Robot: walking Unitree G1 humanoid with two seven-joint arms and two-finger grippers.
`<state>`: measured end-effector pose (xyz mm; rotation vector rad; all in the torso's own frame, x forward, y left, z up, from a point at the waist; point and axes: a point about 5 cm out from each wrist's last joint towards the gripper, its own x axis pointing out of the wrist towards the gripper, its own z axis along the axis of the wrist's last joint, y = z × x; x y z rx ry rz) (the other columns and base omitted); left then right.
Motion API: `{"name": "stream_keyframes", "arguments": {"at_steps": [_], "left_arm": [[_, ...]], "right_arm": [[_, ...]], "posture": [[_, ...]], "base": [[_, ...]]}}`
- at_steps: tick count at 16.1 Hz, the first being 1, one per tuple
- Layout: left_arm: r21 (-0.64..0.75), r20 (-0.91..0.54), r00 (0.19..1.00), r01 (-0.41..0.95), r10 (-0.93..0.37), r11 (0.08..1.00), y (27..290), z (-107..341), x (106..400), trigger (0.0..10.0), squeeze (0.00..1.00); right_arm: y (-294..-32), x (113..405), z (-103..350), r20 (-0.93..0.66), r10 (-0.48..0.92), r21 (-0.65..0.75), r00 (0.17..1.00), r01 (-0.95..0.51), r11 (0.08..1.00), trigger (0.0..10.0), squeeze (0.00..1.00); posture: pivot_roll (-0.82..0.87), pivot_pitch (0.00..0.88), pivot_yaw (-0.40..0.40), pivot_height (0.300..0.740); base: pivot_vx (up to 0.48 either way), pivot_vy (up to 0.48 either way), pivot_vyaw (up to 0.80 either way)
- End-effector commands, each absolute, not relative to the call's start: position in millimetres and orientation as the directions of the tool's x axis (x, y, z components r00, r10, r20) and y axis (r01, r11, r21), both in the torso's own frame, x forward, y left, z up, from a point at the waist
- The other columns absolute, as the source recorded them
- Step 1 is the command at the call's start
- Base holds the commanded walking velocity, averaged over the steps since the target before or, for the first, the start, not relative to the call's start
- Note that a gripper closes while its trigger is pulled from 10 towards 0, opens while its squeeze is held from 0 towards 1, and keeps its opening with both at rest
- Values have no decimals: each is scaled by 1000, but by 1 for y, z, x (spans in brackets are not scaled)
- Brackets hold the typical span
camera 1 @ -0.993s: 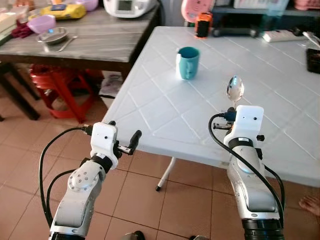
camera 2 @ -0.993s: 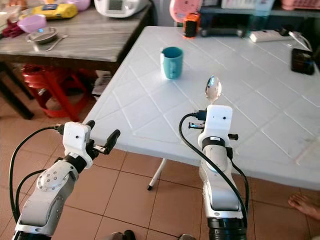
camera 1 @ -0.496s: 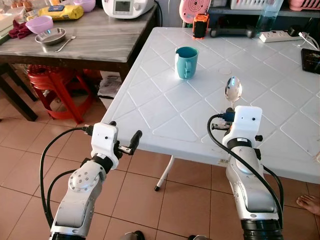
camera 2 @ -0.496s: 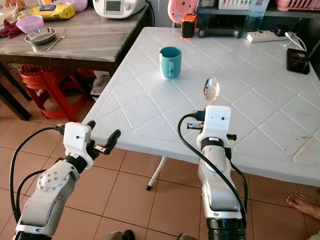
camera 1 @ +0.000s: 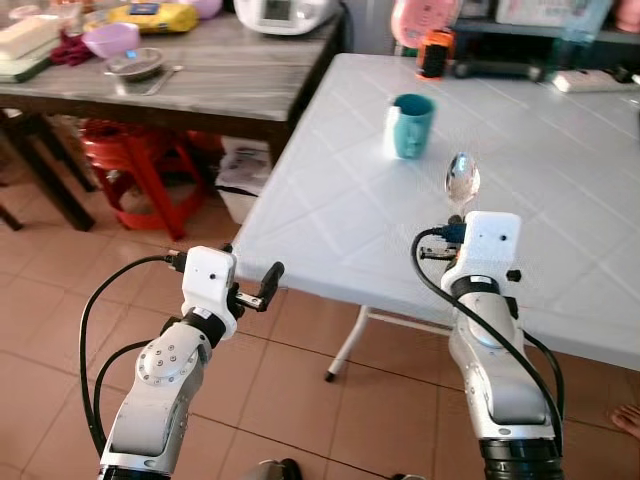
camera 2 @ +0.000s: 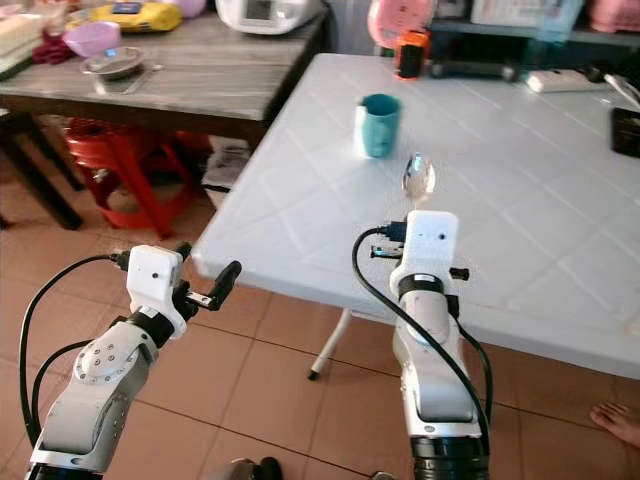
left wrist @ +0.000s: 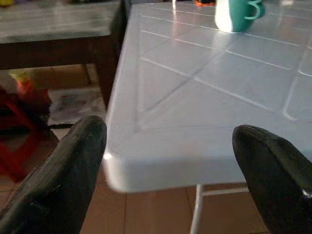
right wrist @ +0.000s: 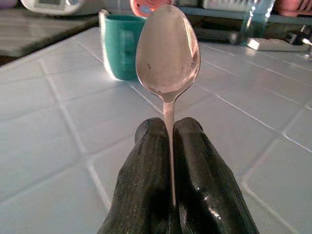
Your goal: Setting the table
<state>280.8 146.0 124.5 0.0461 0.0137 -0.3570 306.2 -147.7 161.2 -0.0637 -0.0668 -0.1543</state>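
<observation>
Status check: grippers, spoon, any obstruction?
Right gripper shut on spoon, over white table. Left gripper open, at table corner. Teal mug ahead.

Metal spoon (right wrist: 168,53): shiny, bowl uppermost, handle upright and clamped between two black fingers (right wrist: 146,195), raised above white table (camera 1: 560,150). Teal mug (camera 1: 410,125): upright on table, beyond spoon, handle turned to its front right side.

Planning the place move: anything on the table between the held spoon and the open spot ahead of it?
Nothing visible. The right gripper pinches the shiny metal spoon above bare white plastic table. The teal ceramic mug stands farther back, to the left.
</observation>
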Motion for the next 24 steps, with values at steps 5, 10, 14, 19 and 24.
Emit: {"name": "stream_keyframes", "arguments": {"at_steps": [5,10,14,19,24], "left_arm": [[59,-33,937,348,-347,936,148,122,280,10000,0],[61,-34,937,349,-347,935,148,122,280,10000,0],[65,-38,935,354,-352,933,147,121,279,10000,0],[68,-34,935,355,-354,932,146,121,280,10000,0],[65,-31,935,355,-354,933,146,121,280,10000,0]], "right_arm": [[-144,308,167,95,-137,-36,986,141,989,10000,0],[-142,309,168,101,-131,-31,986,135,990,10000,0],[-140,309,168,104,-125,-26,987,129,991,10000,0],[-139,310,168,112,-115,-25,987,118,993,10000,0],[-136,311,169,120,-102,-22,988,106,994,10000,0]], "posture": [[-35,107,70,740],[-30,100,72,740],[-26,96,74,740],[-24,87,71,740],[-21,81,70,740]], "base": [[0,299,-454],[0,300,-435],[0,299,-213],[0,299,0],[0,331,0]]}}
